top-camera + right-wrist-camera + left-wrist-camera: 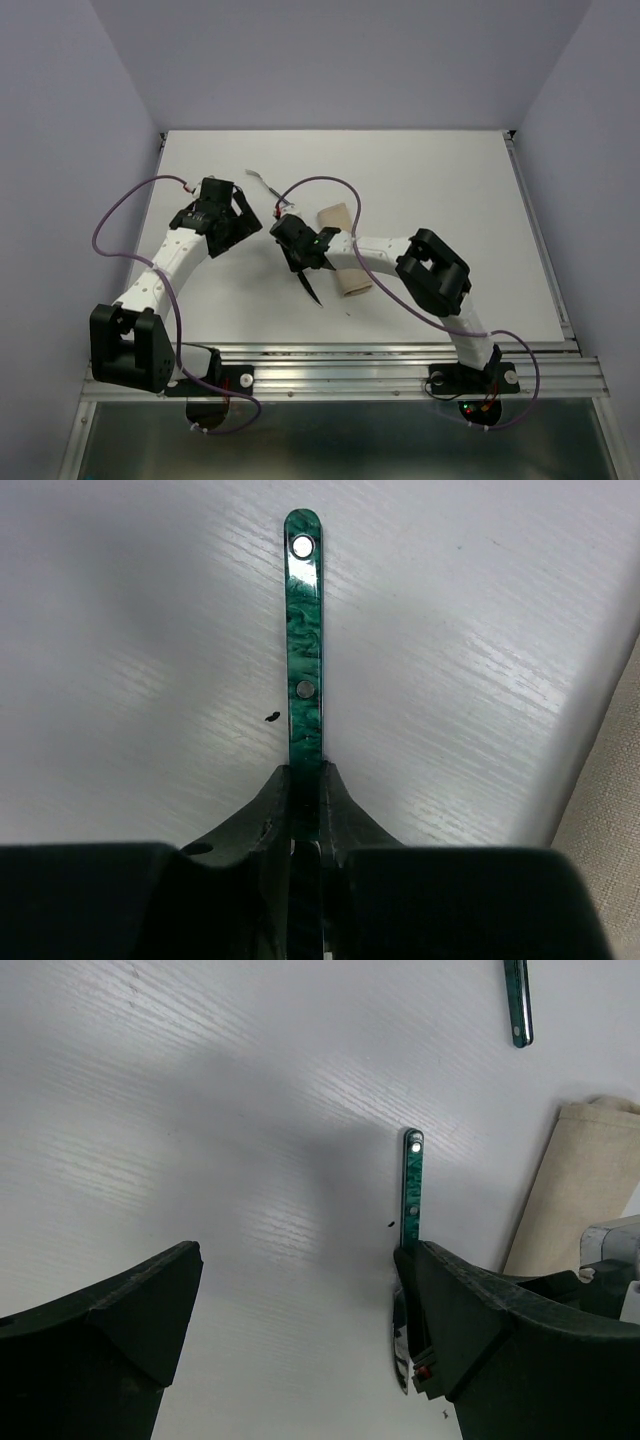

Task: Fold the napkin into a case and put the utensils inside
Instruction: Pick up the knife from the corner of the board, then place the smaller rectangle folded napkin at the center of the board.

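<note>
The napkin (337,216) lies folded into a narrow oblong case on the white table, partly under my right arm. It also shows in the left wrist view (572,1190) and at the right edge of the right wrist view (612,820). My right gripper (299,258) (305,776) is shut on a green-handled knife (304,630), low over the table just left of the case. The knife's handle (412,1185) also shows beside my left gripper's right finger. My left gripper (244,216) (300,1260) is open and empty, to the left of the knife. A second utensil (264,184) (518,1005) lies farther back.
Purple cables (120,215) loop along both arms. The metal rail (330,372) runs along the table's near edge. Lilac walls close in the back and both sides. A small dark speck (270,717) lies on the table by the knife handle.
</note>
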Robot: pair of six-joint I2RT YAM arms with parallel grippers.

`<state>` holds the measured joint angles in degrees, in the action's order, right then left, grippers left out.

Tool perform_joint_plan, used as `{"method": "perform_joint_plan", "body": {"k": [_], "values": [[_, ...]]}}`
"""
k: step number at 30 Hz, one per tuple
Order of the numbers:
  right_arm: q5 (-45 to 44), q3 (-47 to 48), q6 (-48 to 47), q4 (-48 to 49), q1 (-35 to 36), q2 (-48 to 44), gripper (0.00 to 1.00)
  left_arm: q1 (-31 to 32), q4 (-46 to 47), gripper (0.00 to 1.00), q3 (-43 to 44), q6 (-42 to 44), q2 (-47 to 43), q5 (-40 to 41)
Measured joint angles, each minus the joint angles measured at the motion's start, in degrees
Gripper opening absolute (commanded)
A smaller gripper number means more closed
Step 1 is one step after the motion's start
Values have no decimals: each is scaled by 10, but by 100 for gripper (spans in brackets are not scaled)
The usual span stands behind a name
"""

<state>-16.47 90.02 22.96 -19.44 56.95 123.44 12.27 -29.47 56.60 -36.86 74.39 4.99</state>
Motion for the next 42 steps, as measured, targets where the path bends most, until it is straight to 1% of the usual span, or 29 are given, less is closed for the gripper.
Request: {"method": "perform_joint_plan", "body": {"k": [1,2,5,10,13,18,21,23,27,29,35,39,42], "values": [[-1,3,0,-1,0,1,3,0,0,99,0,1,0,0],[0,4,-2,-1,0,2,1,0,0,99,0,3,0,-1],[0,5,-3,-3,0,2,1,0,3,99,0,10,0,-7],[1,3,-5,-11,-1,-7,1,0,18,99,7,26,18,-42],[7,-16,-5,-19,-7,-47,1,0,26,99,33,36,56,-72],[16,-68,0,-18,-35,-162,1,0,51,98,86,47,92,-124],[19,-99,7,-14,-64,-243,1,0,76,92,143,52,130,-163],[21,-129,13,-7,-84,-292,1,3,87,91,177,54,162,-183],[30,-188,22,-17,-113,-345,1,25,101,90,251,63,244,-218],[34,-213,26,-26,-120,-353,1,38,101,89,282,66,280,-231],[60,-272,36,-53,-122,-357,1,73,94,89,427,92,426,-276],[66,-294,40,-68,-122,-357,1,82,79,88,520,116,510,-304],[66,-300,41,-76,-122,-355,1,83,73,88,566,127,554,-319]]}}
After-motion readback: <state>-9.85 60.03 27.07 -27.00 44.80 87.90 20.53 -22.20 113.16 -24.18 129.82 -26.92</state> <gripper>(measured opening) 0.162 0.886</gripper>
